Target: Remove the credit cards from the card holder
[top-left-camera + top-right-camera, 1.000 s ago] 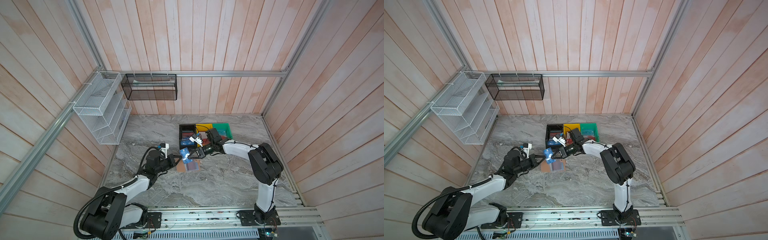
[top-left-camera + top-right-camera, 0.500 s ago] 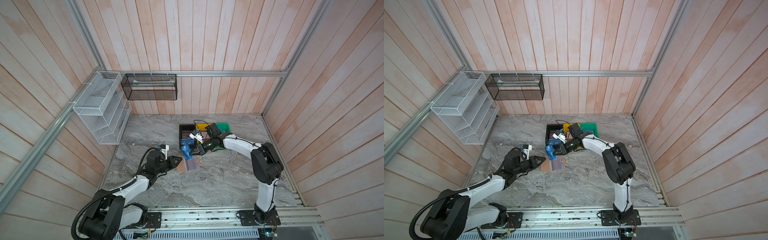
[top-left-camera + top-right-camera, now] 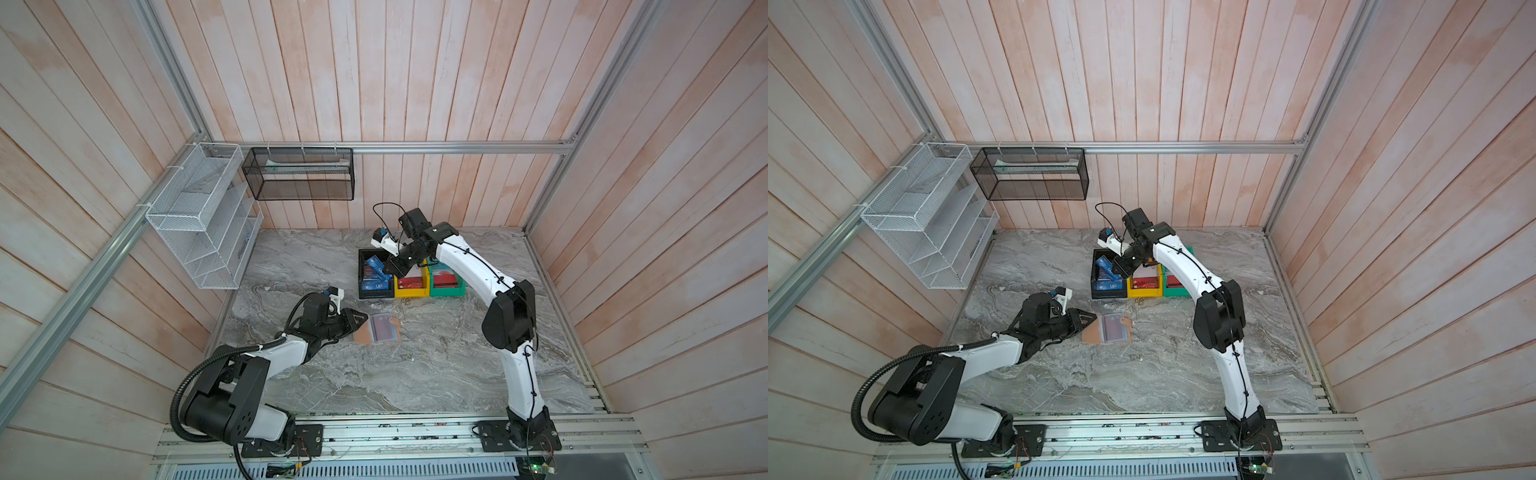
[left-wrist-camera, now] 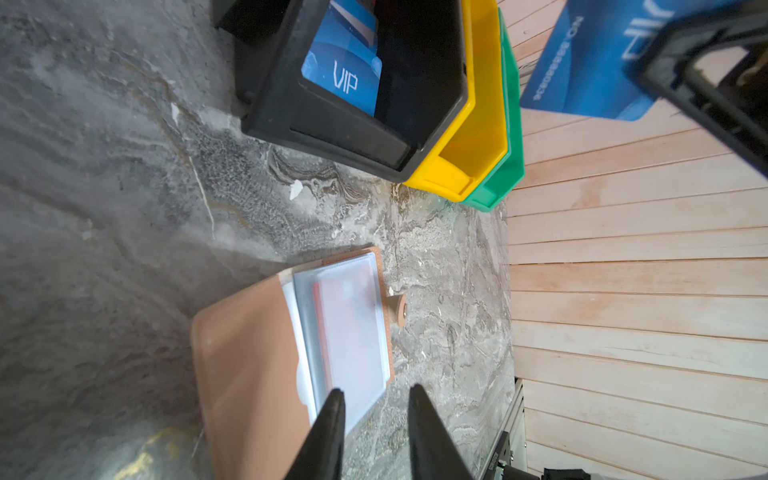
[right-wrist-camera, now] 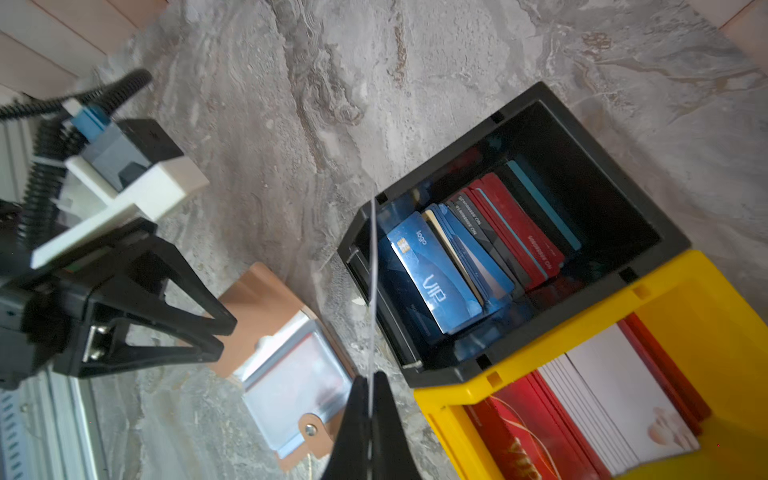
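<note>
Since a second earlier, the right gripper [image 3: 390, 266] had lifted away from the card holder [image 3: 378, 328] toward the back of the bench [image 3: 415, 374], taking the blue card [image 3: 374, 264] with it. The left gripper [image 3: 360, 320] had stayed low at the holder's left edge.

In both top views the right gripper hung above the black bin [image 3: 376, 296], its jaws pinched tight on the blue card. In the right wrist view that card showed edge-on as a thin line [image 5: 372, 291] rising from the closed tips [image 5: 368, 386]. The left wrist view caught its printed face [image 4: 590, 62].

The left gripper [image 4: 374, 392] held nothing. Its jaws stood a narrow gap apart, tips just over the holder's near edge.

The card holder [image 4: 249, 353] lay open and flat on the bench in front of the bins, snap tab pointing away from the left arm. A pale card [image 4: 349, 324] with a reddish edge showed through its top clear sleeve.

More cards [image 5: 436, 274] stood stacked in the black bin. The yellow bin [image 3: 411, 293] and green bin [image 3: 446, 291] sat in a row to its right.
</note>
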`<state>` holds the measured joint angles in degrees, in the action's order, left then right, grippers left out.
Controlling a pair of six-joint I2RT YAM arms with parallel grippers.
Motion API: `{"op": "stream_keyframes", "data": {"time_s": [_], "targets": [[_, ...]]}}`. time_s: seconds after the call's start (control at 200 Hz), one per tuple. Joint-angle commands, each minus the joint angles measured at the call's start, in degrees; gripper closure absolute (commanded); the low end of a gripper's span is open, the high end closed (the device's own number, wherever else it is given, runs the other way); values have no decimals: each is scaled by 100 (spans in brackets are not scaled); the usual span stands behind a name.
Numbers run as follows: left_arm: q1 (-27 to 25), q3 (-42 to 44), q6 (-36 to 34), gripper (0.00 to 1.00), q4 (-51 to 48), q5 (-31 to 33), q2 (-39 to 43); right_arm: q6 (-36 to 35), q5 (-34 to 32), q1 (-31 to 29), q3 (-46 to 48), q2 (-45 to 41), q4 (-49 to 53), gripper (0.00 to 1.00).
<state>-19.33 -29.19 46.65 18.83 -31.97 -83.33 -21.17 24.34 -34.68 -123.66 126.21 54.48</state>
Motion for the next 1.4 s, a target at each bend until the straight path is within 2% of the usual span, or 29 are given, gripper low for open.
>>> {"op": "stream_keyframes", "data": {"time_s": [0.0,0.135,0.4,0.47,0.895,1.075,1.395], "targets": [[14,-154,-147,71,32,-165,-146,-911,-674,-201,-54,41,406,100],[16,-218,-205,72,-15,-170,-227,-1273,-919,-343,86,8,233,100],[17,-271,-253,72,-25,-212,-380,-1845,-2145,-573,290,148,-31,100],[17,-258,-253,72,-11,-223,-411,-1948,-2291,-583,331,187,-92,100],[17,-304,-249,72,171,-292,-750,-2631,-2521,-610,772,273,-569,100],[17,-392,-253,73,226,-376,-899,-2672,-2756,-687,822,303,-677,100],[34,-378,-280,73,290,-407,-1012,-2761,-2793,-764,784,398,-781,100]]}}
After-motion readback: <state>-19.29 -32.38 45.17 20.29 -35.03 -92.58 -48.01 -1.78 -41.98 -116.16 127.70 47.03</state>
